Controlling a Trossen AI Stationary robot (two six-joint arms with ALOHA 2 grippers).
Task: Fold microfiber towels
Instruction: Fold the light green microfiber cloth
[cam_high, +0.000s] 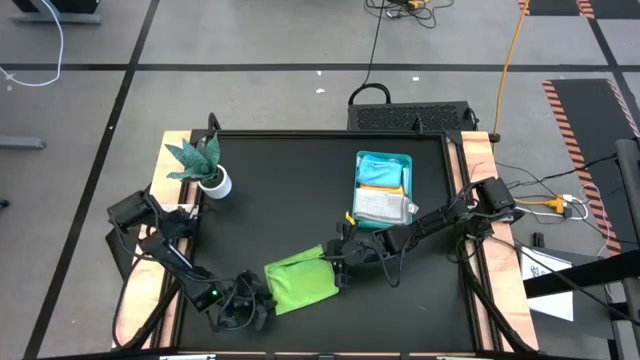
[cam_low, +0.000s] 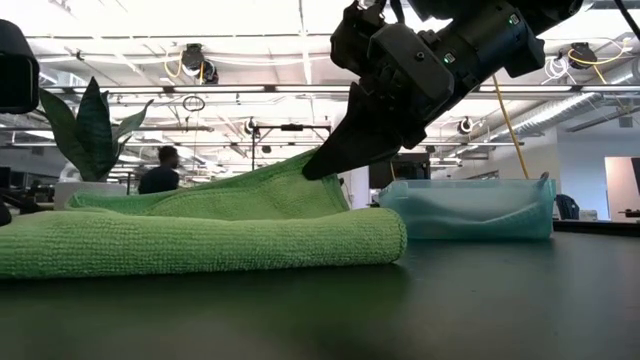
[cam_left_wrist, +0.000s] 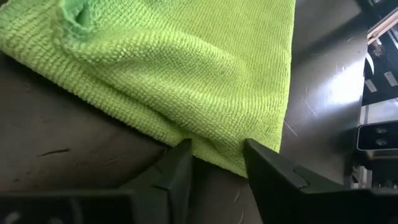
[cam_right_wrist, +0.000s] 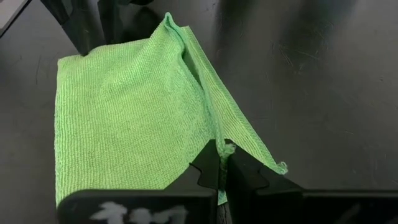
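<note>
The right gripper (cam_right_wrist: 221, 167), fingers pinched on the green towel's (cam_high: 300, 282) lifted corner at lower centre, could lose it; the left gripper (cam_left_wrist: 217, 163), fingers parted astride the opposite edge, might bunch the fold.

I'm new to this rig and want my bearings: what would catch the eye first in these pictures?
The lime green towel stands out, lying folded on the dark table near its front edge. The right end effector is shut on one of its edges, lifting it into a ridge, while the left end effector sits open at the opposite side. Further back, a teal tray holds more folded cloths, and a small plant stands at the far left.
</note>
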